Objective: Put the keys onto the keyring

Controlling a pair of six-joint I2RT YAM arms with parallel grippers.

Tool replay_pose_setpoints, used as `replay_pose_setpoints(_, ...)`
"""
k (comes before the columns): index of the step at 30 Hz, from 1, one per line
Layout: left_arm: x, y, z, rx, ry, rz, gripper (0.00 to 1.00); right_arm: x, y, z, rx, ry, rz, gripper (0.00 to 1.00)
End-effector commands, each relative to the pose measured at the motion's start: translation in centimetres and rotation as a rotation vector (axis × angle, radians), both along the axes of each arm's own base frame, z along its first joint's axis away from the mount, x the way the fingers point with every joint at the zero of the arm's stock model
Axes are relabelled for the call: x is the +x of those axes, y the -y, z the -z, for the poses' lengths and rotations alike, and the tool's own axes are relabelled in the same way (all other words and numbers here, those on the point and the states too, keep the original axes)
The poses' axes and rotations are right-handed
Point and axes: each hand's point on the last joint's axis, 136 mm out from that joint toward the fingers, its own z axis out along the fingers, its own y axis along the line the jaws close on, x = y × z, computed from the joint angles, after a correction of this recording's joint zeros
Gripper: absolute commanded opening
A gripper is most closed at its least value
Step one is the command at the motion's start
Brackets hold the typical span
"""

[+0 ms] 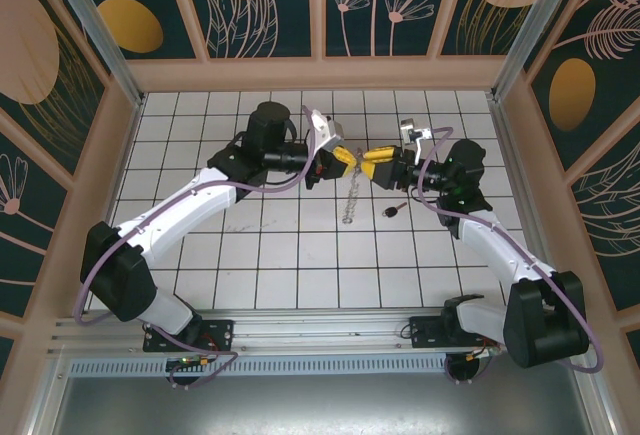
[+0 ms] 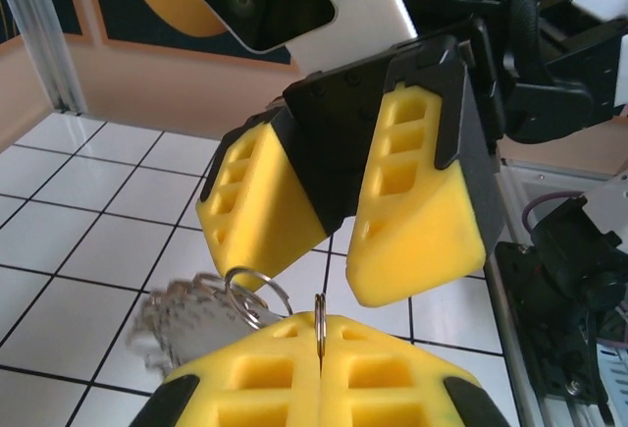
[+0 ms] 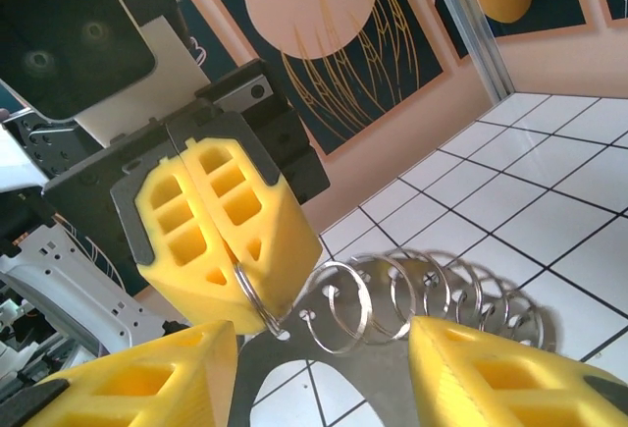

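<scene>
Over the middle of the table: the left gripper (image 1: 338, 163) and the right gripper (image 1: 373, 167) meet tip to tip, up off the white tiles (image 1: 200, 155).
Left jaws: shut tight, pinching one thin ring of the keyring (image 3: 412, 294).
Right jaws: partly open and holding nothing. The yellow fingers (image 2: 412, 226) stand on each side of the little rings.
Keyring: it hangs from the left pinch. In the top view its loose end droops toward 6 o'clock. I cannot tell if the end touches the tiles.
Key (image 1: 390, 211): it lies flat on the tiles, at about 4 o'clock from where the grippers meet. It is near the loose end but apart from it, and not on the keyring yet.
Step now: I think this is the getting-ready step. One gripper holds the keyring up while the other lines up on it.
Next move: I think the right jaws need to close gently on one ring without knocking the keyring out of the left pinch. After that, the key has to be picked up from 4 o'clock.
</scene>
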Motion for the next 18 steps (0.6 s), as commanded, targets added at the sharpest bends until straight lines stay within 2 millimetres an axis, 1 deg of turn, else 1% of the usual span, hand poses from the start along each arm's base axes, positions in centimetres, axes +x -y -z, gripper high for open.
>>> replay_pose_setpoints(1, -0.4, 0.3, -2.8, -0.068, 0.031, 0.057, 0.00, -1.1, 0.0, -2.1, 0.016, 0.102, -0.033, 0.49)
replay_pose_setpoints(12, -0.5, 1.1, -2.3, -0.065, -0.025, 0.118, 0.00, -0.8, 0.0, -3.1, 0.027, 0.132, -0.026, 0.46)
replay_pose_setpoints(18, -0.8, 1.2, -1.8, -0.061, -0.055, 0.134, 0.00, -0.7, -0.1, -3.5, 0.034, 0.140, -0.030, 0.42)
